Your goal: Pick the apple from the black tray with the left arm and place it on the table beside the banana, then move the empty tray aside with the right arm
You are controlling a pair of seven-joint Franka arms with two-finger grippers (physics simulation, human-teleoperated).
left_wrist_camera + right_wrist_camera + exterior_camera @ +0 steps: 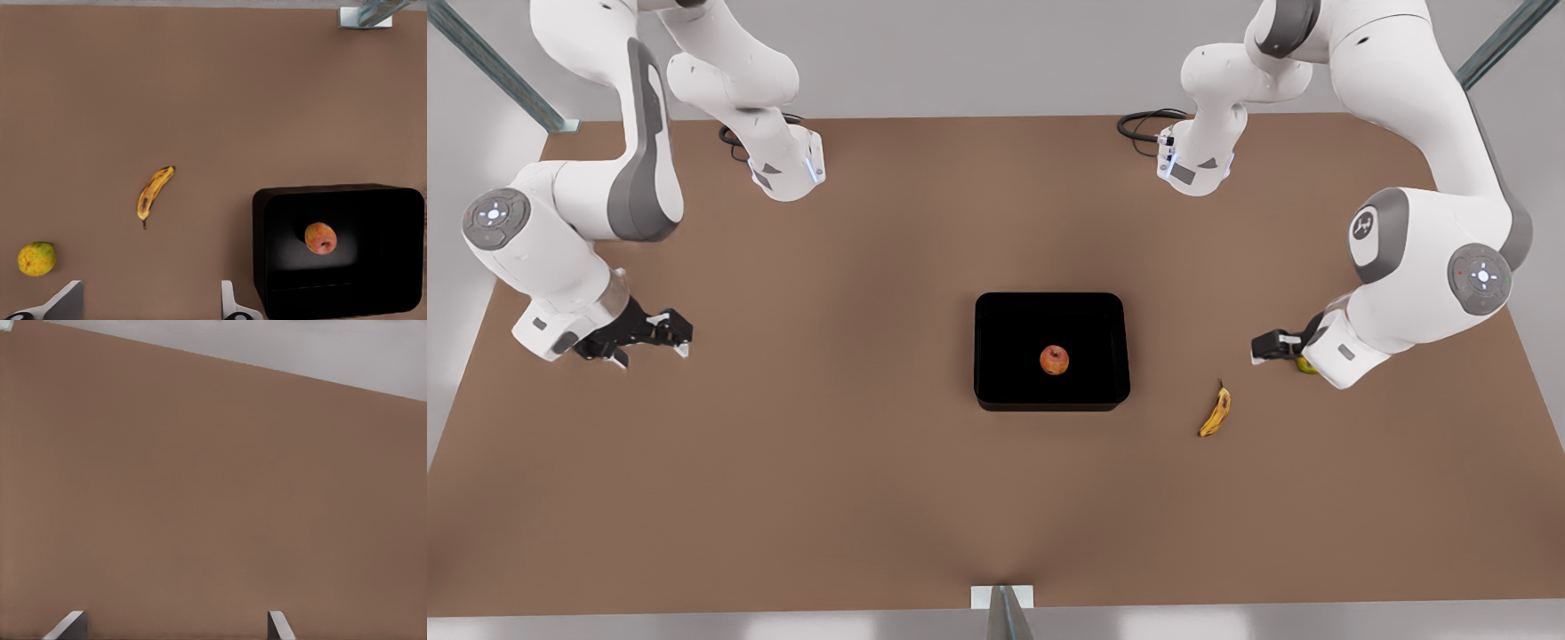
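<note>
The red-orange apple lies near the middle of the black tray, which rests on the brown table. On the table toward the front view's right of the tray lies the spotted yellow banana. My left gripper hovers open at the front view's right, beyond the banana and well apart from the tray. Far off at the front view's left, my right gripper waits open over bare table.
A yellow-green round fruit sits on the table right under the left arm's wrist. Grey metal posts mark the table's edges and corners. Black cables lie at the back by the arm bases.
</note>
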